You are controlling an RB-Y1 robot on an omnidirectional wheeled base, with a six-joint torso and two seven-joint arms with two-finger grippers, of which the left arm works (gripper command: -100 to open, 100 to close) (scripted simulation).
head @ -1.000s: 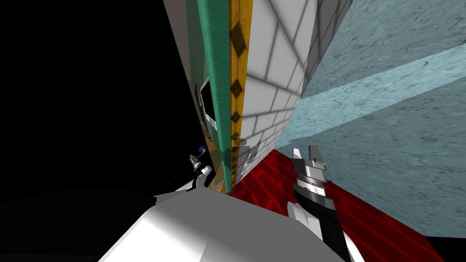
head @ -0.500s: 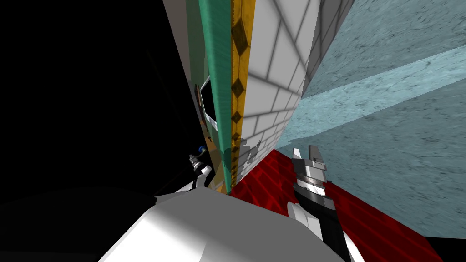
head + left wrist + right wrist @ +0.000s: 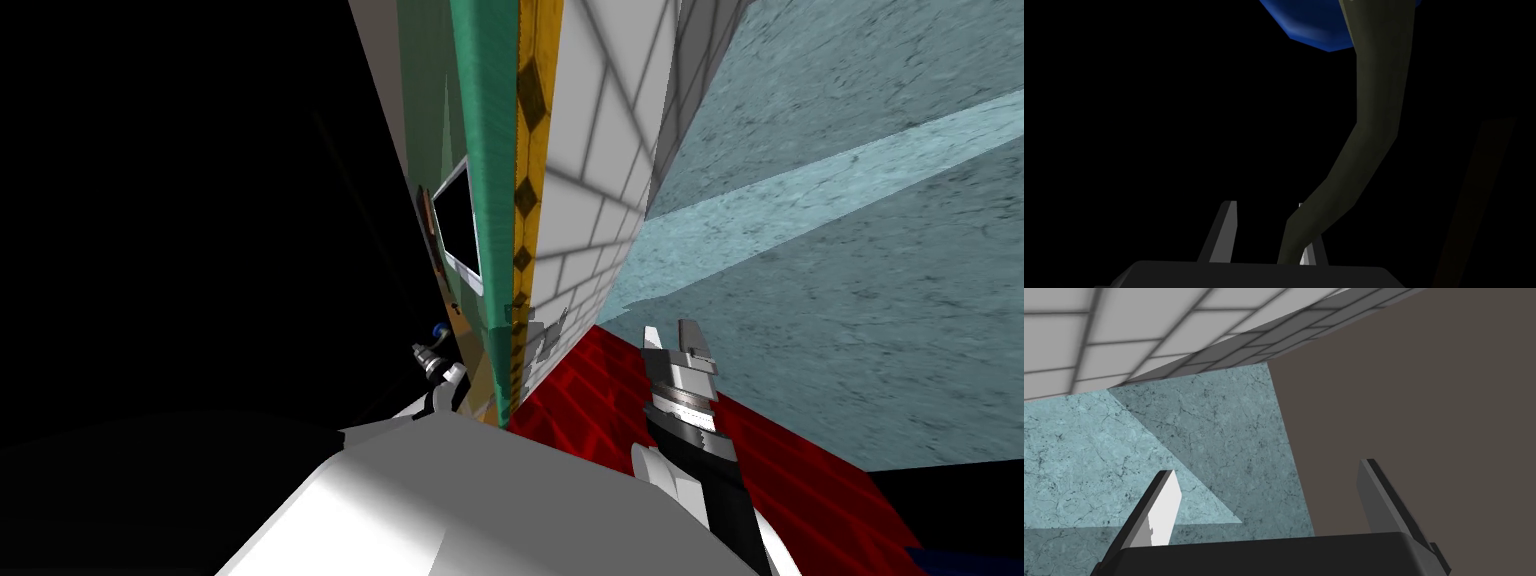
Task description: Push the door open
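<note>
Straight ahead of the robot, the door (image 3: 482,180) shows edge-on as a tall green slab, its pale green face turned toward a black area (image 3: 180,200) on the left. Set in that face is a black panel (image 3: 455,222) in a light frame. Against the door's other side runs a yellow band (image 3: 532,130) with dark diamonds. Beside that is a white tiled wall (image 3: 600,170), which meets a teal marbled wall (image 3: 850,250) farther right. A red floor (image 3: 600,390) lies at the foot of the tiles.

The left pincer (image 3: 1264,205) sits low beside the door's face, on the black side. In its wrist view a dark olive curved stem (image 3: 1379,90) rises from the pincer's body to a blue shape (image 3: 1309,20). Whether the pincer is closed on the stem cannot be told. The right pincer (image 3: 1266,466) is held over the red floor on the tiled side of the door, apart from it, its fingers spread wide.

Since half a second ago the robot's head camera has shifted. The tiled wall now shows narrower, and the teal wall's lower edge sits higher. A black wedge (image 3: 950,500) has grown in the lower right corner. More of the door's face is turned to the camera, so the framed panel looks broader than the sliver it was. Both pincers sit at the same spots in the head view as before.
</note>
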